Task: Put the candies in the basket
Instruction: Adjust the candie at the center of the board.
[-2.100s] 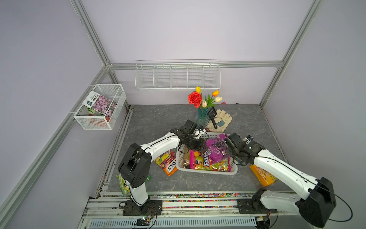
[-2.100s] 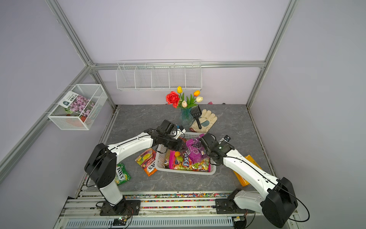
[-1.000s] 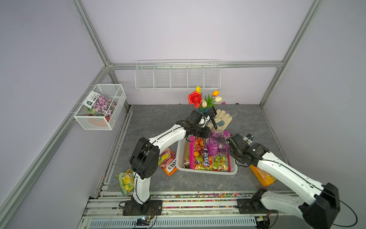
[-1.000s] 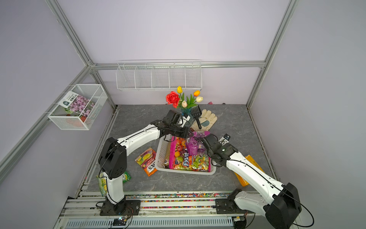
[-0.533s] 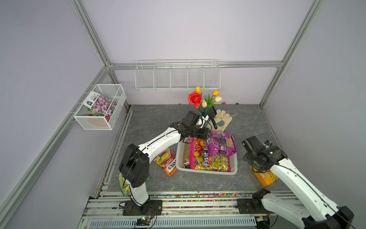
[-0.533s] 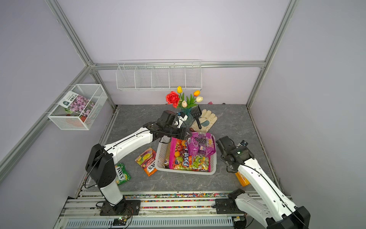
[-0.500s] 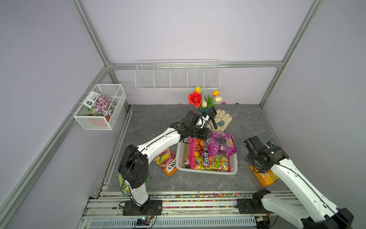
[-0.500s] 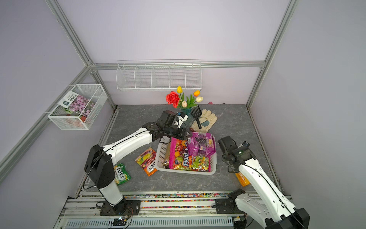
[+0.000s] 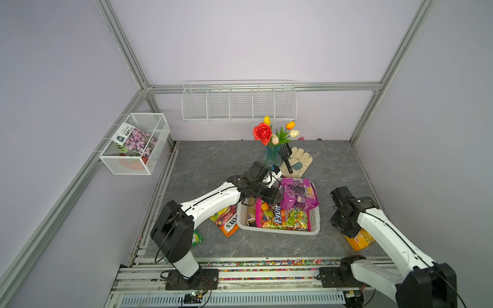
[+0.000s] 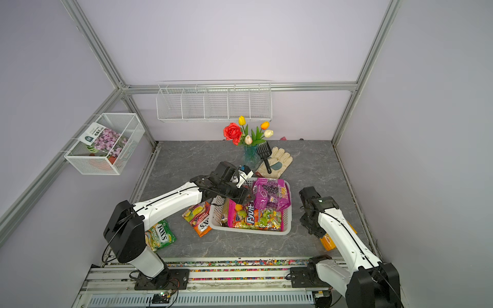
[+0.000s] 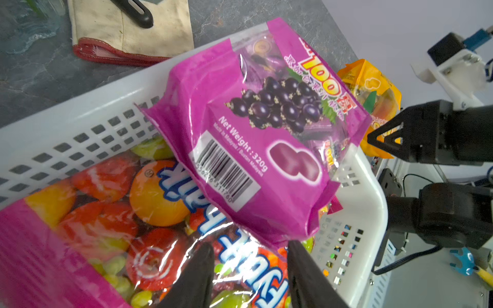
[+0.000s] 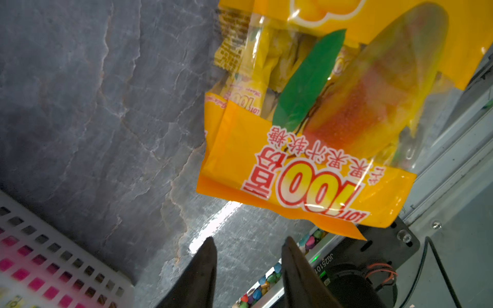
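The white basket (image 9: pixel 277 231) (image 10: pixel 248 230) holds the red-gold fruit bag (image 9: pixel 282 218) (image 11: pixel 120 213). The purple grape bag (image 9: pixel 298 196) (image 11: pixel 261 133) lies tilted on top, over the far rim. My left gripper (image 11: pixel 250 246) (image 9: pixel 274 197) hovers open over the fruit bag, one finger against the purple bag's corner. The orange FOX'S bag (image 9: pixel 226 220) lies left of the basket. The green FOX'S bag (image 10: pixel 160 236) sits by the left arm's base. My right gripper (image 12: pixel 248 240) is open just short of the yellow-orange mango bag (image 12: pixel 320 120) (image 9: pixel 360 240), on the table at the right.
A vase of flowers (image 9: pixel 272 149) and a work glove (image 9: pixel 298 160) with a black scoop stand behind the basket. A wire-mesh box (image 9: pixel 133 144) hangs on the left wall and a divided wire rack (image 9: pixel 238 102) on the back wall. The front rail (image 9: pixel 266 262) borders the table.
My right arm left the purple grape bag in the basket, swung right and came down by the mango bag, its jaws narrowing. The left gripper opened a little by the basket.
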Motion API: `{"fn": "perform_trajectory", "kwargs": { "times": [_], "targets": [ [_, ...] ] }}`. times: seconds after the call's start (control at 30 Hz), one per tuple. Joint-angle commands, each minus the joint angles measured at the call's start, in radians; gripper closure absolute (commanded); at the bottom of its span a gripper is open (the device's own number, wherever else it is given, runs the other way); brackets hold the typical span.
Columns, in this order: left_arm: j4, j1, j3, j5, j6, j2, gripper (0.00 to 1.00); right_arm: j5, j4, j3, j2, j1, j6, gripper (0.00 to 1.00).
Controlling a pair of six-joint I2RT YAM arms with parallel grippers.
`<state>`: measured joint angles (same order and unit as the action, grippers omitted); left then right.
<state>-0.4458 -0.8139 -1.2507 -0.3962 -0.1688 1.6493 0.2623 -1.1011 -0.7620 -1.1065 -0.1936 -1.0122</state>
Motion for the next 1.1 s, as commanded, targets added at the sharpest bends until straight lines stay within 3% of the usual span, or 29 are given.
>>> {"fn": "perform_trajectory", "kwargs": {
  "times": [0.0, 0.17, 0.27, 0.63, 1.07],
  "targets": [
    [0.012, 0.0, 0.008, 0.007, 0.049, -0.034, 0.52, 0.035, 0.043, 0.007, -0.042, 0.006, 0.031, 0.56],
    [0.003, 0.0, 0.02, 0.004, 0.059, -0.038, 0.52, 0.046, 0.084, 0.001, -0.102, 0.005, 0.062, 0.55],
    [0.001, 0.0, 0.033, 0.006, 0.072, -0.046, 0.52, 0.074, 0.102, 0.005, -0.111, 0.006, 0.071, 0.59],
    [0.002, 0.0, 0.038, 0.012, 0.075, -0.04, 0.52, 0.11, 0.174, -0.025, -0.187, 0.007, 0.086, 0.99],
    [-0.003, 0.0, 0.037, 0.025, 0.078, -0.042, 0.52, 0.083, 0.28, -0.165, -0.262, 0.102, 0.107, 1.0]
  ]
}}
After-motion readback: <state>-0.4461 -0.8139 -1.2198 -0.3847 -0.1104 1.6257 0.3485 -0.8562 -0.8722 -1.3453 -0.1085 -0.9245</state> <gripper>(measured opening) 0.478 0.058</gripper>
